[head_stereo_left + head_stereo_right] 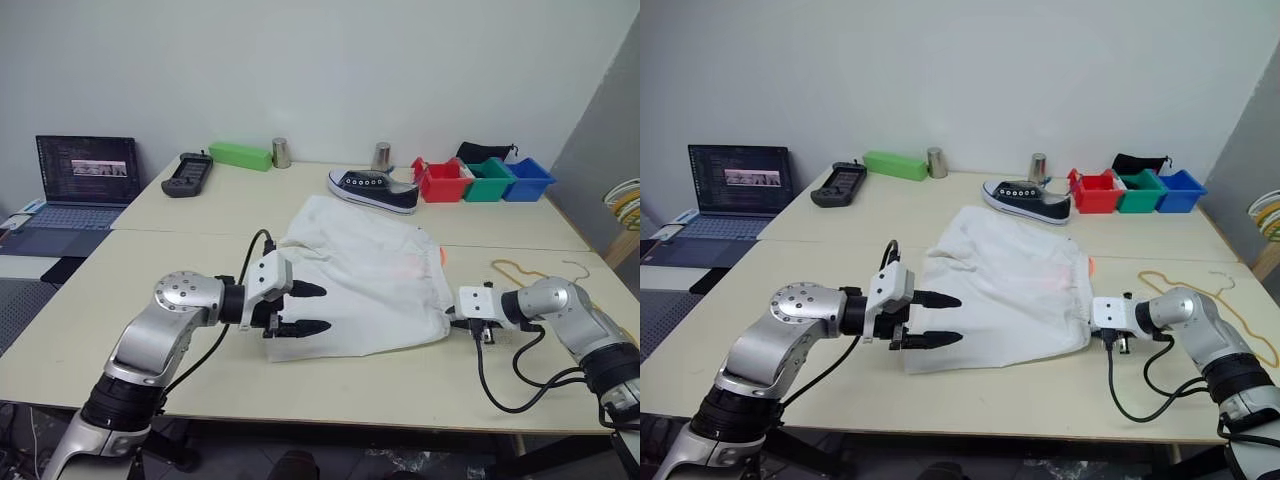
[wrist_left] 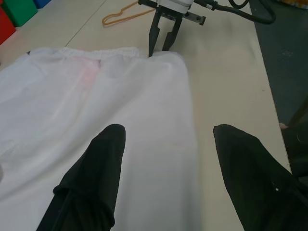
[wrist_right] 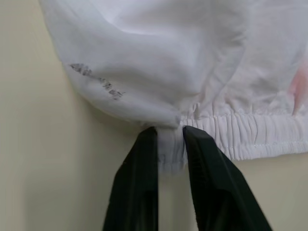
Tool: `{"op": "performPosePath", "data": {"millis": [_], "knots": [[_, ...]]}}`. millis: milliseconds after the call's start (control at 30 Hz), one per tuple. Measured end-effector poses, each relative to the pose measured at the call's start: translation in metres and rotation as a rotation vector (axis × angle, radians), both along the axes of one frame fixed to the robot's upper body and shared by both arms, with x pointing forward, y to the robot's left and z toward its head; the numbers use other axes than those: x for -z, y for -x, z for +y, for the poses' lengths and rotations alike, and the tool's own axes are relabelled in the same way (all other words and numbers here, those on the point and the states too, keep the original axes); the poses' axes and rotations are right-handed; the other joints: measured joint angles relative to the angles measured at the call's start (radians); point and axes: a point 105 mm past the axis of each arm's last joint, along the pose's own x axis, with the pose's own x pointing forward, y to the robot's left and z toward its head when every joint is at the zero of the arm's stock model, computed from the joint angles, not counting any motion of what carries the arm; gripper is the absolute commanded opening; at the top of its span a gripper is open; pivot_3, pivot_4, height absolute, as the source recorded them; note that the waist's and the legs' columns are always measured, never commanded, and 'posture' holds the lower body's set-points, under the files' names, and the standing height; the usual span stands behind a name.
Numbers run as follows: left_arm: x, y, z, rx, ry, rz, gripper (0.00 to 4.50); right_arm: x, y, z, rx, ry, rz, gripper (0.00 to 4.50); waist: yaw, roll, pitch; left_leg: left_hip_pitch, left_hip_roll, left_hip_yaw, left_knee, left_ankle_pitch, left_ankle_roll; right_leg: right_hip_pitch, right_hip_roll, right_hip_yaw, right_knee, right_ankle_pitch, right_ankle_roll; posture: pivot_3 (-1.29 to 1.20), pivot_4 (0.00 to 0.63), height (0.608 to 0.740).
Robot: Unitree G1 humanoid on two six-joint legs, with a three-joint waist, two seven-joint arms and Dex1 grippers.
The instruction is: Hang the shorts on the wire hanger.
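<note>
The shorts (image 1: 365,275) lay flat on the tabletop (image 1: 150,330). The right claw (image 3: 168,144) pinched their waistband corner, seemingly firmly. The left claw (image 1: 300,308) hovered spread, empty, over the opposite edge. The wire hanger (image 1: 530,272) lay just beyond the right arm, nearer to it.
</note>
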Motion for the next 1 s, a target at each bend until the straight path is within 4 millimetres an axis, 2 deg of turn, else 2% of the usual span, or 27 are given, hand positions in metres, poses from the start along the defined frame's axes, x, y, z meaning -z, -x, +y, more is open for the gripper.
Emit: {"op": "performPosePath", "data": {"millis": [233, 333, 400, 567, 733, 800, 867, 1000], "knots": [[0.006, -0.008, 0.004, -0.018, -0.008, 0.001, 3.14, 0.0, 0.019, -0.013, 0.009, 0.009, 0.043, 0.01, 0.001, 0.0, 0.0, 0.0, 0.0, -0.001, 0.0, 0.0, 0.0, 0.002, 0.0, -0.001, -0.002, 0.0, 0.0, 0.32, 0.0, 0.74], [0.008, -0.007, 0.006, -0.009, -0.028, -0.004, 3.14, 0.0, 0.052, -0.026, -0.006, 0.045, 0.129, 0.01, 0.011, 0.002, 0.0, 0.0, -0.002, -0.005, 0.0, 0.0, 0.001, 0.005, -0.001, -0.004, -0.004, -0.002, 0.0, 0.31, 0.0, 0.74], [0.01, -0.008, 0.009, -0.012, -0.037, 0.004, 3.14, 0.0, 0.065, -0.031, -0.003, 0.058, 0.172, 0.01, 0.011, 0.002, 0.0, 0.003, -0.001, -0.006, 0.0, -0.001, 0.001, 0.009, -0.001, -0.005, -0.006, -0.002, -0.001, 0.31, 0.0, 0.74], [0.013, -0.005, 0.009, 0.003, -0.047, 0.019, 3.14, 0.001, 0.069, -0.029, 0.005, 0.054, 0.178, 0.01, -0.005, 0.003, 0.0, 0.008, -0.001, -0.006, -0.001, -0.001, 0.002, 0.013, 0.001, -0.005, -0.006, -0.003, -0.002, 0.31, 0.0, 0.74], [0.024, 0.004, 0.018, 0.029, -0.102, 0.065, 3.14, 0.001, 0.065, -0.029, 0.016, 0.053, 0.154, 0.01, -0.005, 0.003, 0.001, 0.008, -0.001, -0.006, -0.001, -0.001, 0.002, 0.013, 0.001, -0.005, -0.006, -0.003, -0.002, 0.31, 0.0, 0.74], [0.026, 0.004, 0.021, 0.026, -0.124, 0.056, 3.14, 0.0, 0.061, -0.027, 0.023, 0.041, 0.146, 0.53, -0.005, 0.003, 0.001, 0.008, 0.0, -0.006, -0.001, -0.001, 0.002, 0.013, 0.001, -0.004, -0.006, -0.003, -0.003, 0.32, 0.0, 0.74], [0.026, 0.003, 0.022, 0.027, -0.133, 0.037, 3.14, -0.001, 0.058, -0.022, 0.031, 0.018, 0.136, 0.83, -0.005, 0.003, 0.001, 0.008, 0.0, -0.006, -0.001, -0.001, 0.002, 0.013, 0.001, -0.005, -0.006, -0.003, -0.003, 0.31, 0.0, 0.74], [0.029, 0.001, 0.023, 0.017, -0.137, 0.031, 3.14, -0.003, 0.062, -0.021, 0.041, 0.01, 0.174, 1.73, -0.001, 0.004, 0.002, 0.007, -0.001, -0.006, -0.001, -0.001, 0.002, 0.013, 0.001, -0.005, -0.006, -0.003, -0.003, 0.31, 0.0, 0.74]]}}
